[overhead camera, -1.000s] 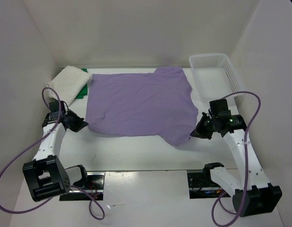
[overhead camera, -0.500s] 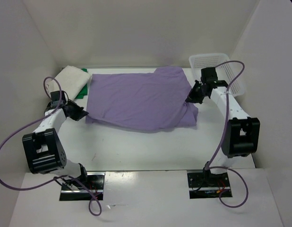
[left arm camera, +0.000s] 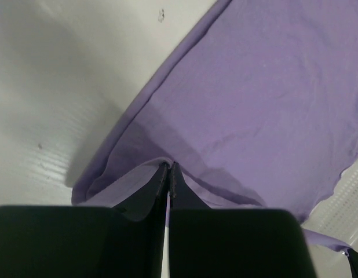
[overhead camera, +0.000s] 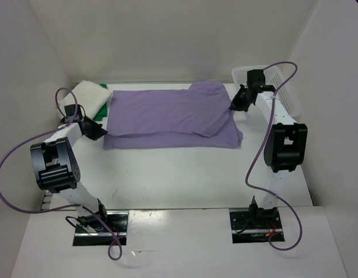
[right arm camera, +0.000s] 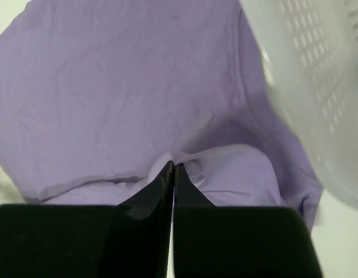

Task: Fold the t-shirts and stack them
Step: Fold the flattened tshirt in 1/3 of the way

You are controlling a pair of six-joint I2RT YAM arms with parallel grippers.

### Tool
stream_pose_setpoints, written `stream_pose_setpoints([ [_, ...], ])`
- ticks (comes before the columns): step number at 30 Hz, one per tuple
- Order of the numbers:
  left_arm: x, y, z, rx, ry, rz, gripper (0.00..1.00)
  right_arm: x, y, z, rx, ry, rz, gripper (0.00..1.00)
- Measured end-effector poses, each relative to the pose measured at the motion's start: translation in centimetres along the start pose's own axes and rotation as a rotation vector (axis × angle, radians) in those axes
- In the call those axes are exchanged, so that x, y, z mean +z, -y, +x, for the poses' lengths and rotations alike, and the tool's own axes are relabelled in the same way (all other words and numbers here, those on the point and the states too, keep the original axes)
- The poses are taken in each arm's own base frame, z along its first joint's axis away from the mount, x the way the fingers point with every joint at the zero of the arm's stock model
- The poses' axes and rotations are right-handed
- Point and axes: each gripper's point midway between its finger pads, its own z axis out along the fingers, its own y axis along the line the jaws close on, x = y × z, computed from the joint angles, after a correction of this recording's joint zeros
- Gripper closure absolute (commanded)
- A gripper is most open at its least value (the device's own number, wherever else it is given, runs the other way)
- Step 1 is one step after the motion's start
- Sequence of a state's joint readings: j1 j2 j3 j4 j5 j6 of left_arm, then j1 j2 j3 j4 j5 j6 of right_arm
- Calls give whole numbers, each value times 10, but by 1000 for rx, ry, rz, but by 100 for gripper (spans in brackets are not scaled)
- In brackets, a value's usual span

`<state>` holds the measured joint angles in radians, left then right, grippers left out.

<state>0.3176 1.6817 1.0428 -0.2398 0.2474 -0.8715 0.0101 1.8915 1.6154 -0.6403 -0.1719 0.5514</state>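
Note:
The light purple t-shirt [overhead camera: 173, 116] lies across the back half of the table, its near part doubled over toward the back. My left gripper [overhead camera: 101, 132] is shut on the shirt's left edge; in the left wrist view its closed tips [left arm camera: 169, 166] pinch a fold of purple cloth [left arm camera: 254, 104]. At the right edge, my right gripper [overhead camera: 234, 106] is shut on the same shirt, with its tips [right arm camera: 173, 165] closed on a bunched fold of purple cloth [right arm camera: 121, 87]. A folded white t-shirt [overhead camera: 86, 97] sits at the back left, with a bit of the green t-shirt [overhead camera: 99, 117] beside it.
A white mesh basket [overhead camera: 288, 97] stands at the back right, close behind my right arm, and its wall [right arm camera: 318, 75] fills the right wrist view's upper right. White walls enclose the table on three sides. Bare table [overhead camera: 179, 174] stretches in front of the purple shirt.
Both grippers have carried the purple shirt's near hem up and toward the back, so the shirt now lies folded over itself. Both arms reach farther back than before.

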Motion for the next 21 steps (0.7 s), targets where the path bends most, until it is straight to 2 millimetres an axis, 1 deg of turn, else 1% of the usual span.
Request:
stream_pose_setpoints([
  [3, 11, -1, -4, -4, -9, -13, 100, 16, 3, -9, -1, 1, 12, 100],
  [7, 24, 4, -11, 6, -8, -15, 100, 37, 6, -13, -4, -12, 23, 100],
  [11, 33, 10, -13, 23, 0, -11, 100, 49, 5, -18, -8, -13, 24, 100],
  [13, 35, 14, -14, 30, 4, -10, 99, 51, 4, -21, -10, -7, 21, 100],
  [14, 36, 16, -15, 33, 7, -7, 97, 52, 5, -22, -9, -6, 23, 100],
  [16, 36, 19, -17, 43, 16, 0, 86, 53, 5, -23, -10, -1, 24, 98],
  [17, 36, 20, -18, 46, 21, 1, 82, 53, 4, -25, -11, 3, 25, 97],
  [21, 38, 22, -21, 57, 50, -7, 77, 51, 3, -32, -15, 30, 30, 91],
])
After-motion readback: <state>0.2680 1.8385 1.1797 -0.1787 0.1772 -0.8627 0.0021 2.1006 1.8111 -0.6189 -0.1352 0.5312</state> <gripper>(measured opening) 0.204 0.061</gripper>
